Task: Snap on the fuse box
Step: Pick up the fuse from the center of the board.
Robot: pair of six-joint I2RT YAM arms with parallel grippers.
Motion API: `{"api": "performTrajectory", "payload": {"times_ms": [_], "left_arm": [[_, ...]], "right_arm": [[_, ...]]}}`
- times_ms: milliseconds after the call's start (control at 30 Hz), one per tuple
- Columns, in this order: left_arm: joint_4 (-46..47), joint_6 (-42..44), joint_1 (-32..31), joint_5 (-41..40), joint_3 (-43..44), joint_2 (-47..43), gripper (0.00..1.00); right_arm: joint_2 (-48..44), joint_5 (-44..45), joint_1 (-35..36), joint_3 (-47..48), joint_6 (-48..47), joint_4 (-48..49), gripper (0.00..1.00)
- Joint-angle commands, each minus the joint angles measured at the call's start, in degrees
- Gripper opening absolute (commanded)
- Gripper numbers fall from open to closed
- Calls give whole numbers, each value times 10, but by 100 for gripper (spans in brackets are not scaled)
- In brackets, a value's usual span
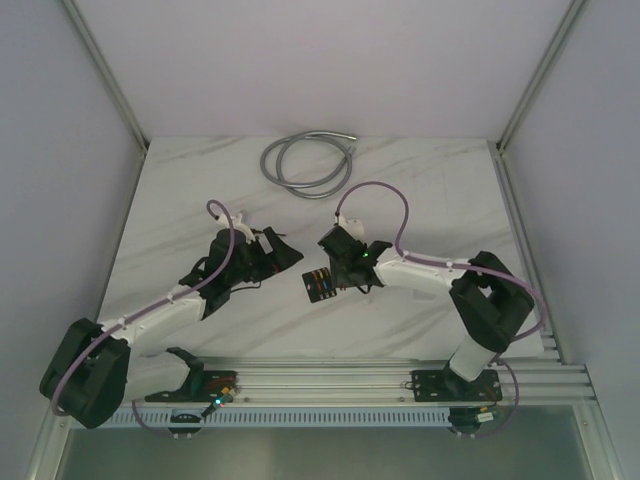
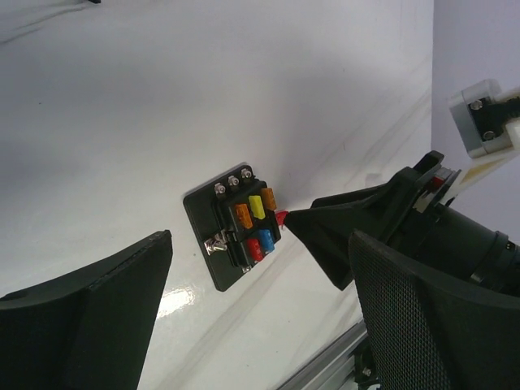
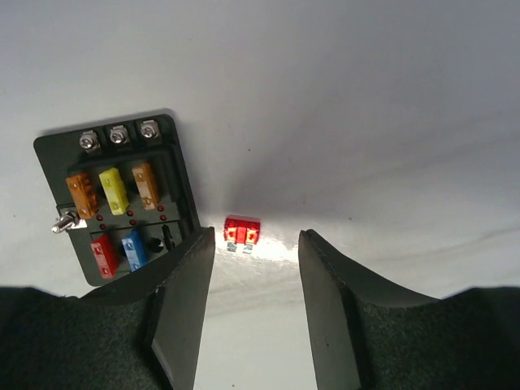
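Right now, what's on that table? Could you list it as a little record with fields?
Fuse box: black, flat on the table, five coloured fuses in, one slot empty
Right pincer: open
Left pincer: open wide, facing the box
Loose red fuse: on the table beside the box, between the right pincer's fingers, ungripped
Cable: grey coil at the far side

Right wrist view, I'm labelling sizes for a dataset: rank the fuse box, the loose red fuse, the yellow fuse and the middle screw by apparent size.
1. fuse box
2. loose red fuse and yellow fuse: about alike, not ranked
3. middle screw
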Motion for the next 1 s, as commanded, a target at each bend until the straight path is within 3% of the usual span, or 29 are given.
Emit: {"api": "performTrajectory", "payload": {"times_ms": [0,967], "left_arm": [[-16,9,0,-15,-7,-12,98],[-21,16,4,-14,-17,-24,98]], "right_arm": [[31,34,17,36,34,-25,52],[103,4,25,83,35,-84,39]]}}
